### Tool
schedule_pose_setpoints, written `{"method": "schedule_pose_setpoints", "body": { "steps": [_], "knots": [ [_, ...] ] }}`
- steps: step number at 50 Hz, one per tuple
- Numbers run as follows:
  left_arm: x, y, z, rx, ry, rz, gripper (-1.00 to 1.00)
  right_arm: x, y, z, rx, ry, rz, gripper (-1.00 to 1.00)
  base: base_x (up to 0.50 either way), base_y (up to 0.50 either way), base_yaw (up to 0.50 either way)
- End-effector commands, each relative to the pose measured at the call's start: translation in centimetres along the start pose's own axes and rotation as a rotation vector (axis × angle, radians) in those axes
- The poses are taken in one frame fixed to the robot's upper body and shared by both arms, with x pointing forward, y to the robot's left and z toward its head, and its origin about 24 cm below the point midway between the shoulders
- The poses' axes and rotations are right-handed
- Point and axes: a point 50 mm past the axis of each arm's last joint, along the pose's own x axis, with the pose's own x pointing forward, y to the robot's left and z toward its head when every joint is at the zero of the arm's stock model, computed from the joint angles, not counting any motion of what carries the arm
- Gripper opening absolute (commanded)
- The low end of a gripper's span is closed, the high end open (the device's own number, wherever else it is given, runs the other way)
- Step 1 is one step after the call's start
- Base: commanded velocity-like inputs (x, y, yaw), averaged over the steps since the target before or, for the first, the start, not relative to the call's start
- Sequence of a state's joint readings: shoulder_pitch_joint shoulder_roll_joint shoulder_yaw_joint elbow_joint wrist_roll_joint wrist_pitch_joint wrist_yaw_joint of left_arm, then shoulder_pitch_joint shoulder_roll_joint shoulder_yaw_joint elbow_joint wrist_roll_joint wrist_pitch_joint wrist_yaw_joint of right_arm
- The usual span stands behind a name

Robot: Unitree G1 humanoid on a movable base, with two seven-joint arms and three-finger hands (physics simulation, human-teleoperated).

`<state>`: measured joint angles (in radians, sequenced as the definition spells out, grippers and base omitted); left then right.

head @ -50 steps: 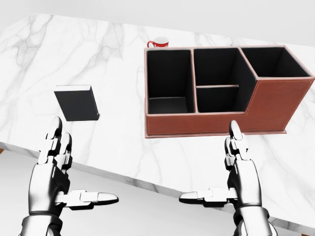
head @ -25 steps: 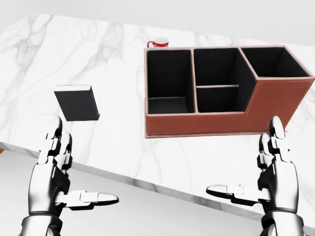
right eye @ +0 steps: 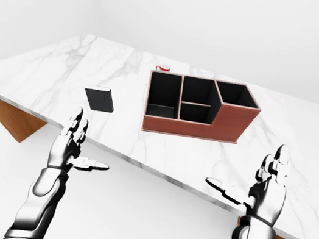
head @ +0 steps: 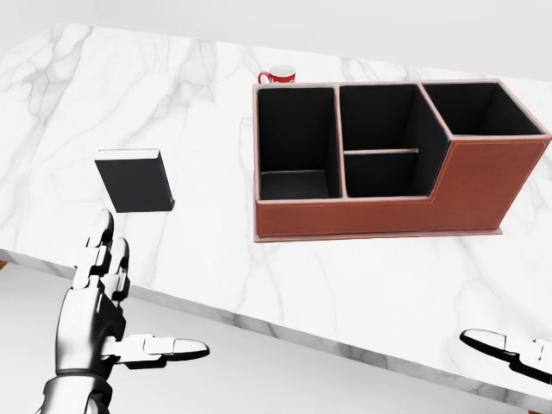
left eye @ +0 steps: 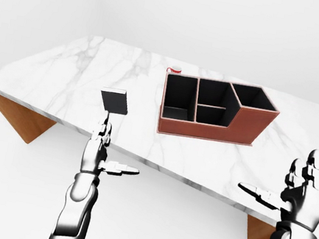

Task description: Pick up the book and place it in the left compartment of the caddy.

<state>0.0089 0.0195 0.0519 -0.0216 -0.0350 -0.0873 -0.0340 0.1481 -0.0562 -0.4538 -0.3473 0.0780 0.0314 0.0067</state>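
A broad table [head: 172, 95] with a polished white marble top veined in grey is seen, its underside of warm brown wood showing at the corners in the eye views. On it, towards the right of the head view, a caddy [head: 392, 159] of reddish-brown leather-like material with pale stitched edges is set; its inside is lined matt black and divided into a tall left compartment, two smaller middle ones and a raised right one, all bare. A book [head: 134, 179] with a flat black cover and a pale page edge stands upright on the marble, well apart from the caddy to its left. A small red cup [head: 278, 75] with a white rim is partly hidden just behind the caddy's upper edge. The left robot hand [head: 97, 302], jointed and of glossy silver metal, is held below the book without touching it, fingers pointing up and thumb stuck out sideways. The right robot hand [right eye: 267, 183] is likewise held open, empty, near the table's lower right edge.
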Motion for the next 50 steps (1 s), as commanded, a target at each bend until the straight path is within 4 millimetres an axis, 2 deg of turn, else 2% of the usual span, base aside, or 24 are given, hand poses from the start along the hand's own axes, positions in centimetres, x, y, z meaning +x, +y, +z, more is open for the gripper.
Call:
{"method": "schedule_pose_setpoints", "body": {
  "steps": [1,11,13,16,19,20,33,50],
  "knots": [
    [0.1,0.0,-0.6,0.003,0.026,0.001,1.00,-1.0,-3.8,1.6,-0.005,-0.044,-0.110,1.00,0.00,0.00,0.00],
    [0.1,0.0,-0.8,0.006,0.032,-0.001,1.00,-1.9,-6.3,2.3,0.016,-0.061,-0.180,1.00,0.00,0.00,0.00],
    [0.1,0.0,-0.8,0.007,0.033,-0.001,1.00,-1.9,-6.4,2.3,0.016,-0.061,-0.180,1.00,0.00,0.00,0.00],
    [0.1,0.0,-0.7,0.006,0.031,0.000,1.00,-2.4,-7.4,3.1,0.017,-0.084,-0.215,1.00,0.00,0.00,0.00],
    [0.1,0.0,-0.7,0.006,0.031,0.000,1.00,-2.4,-7.5,3.2,0.017,-0.086,-0.216,1.00,0.00,0.00,0.00],
    [-0.1,0.0,0.2,0.009,-0.009,0.001,1.00,-2.9,-8.4,3.5,0.030,-0.099,-0.243,1.00,0.00,0.00,0.00],
    [0.0,0.0,-0.1,0.011,0.005,0.003,1.00,-4.5,-11.3,5.3,0.078,-0.189,-0.345,1.00,0.00,0.00,0.00],
    [-0.4,-0.2,0.8,0.015,-0.033,0.002,1.00,-6.1,-13.5,6.5,0.074,-0.236,-0.437,1.00,0.00,0.00,0.00]
  ]
}}
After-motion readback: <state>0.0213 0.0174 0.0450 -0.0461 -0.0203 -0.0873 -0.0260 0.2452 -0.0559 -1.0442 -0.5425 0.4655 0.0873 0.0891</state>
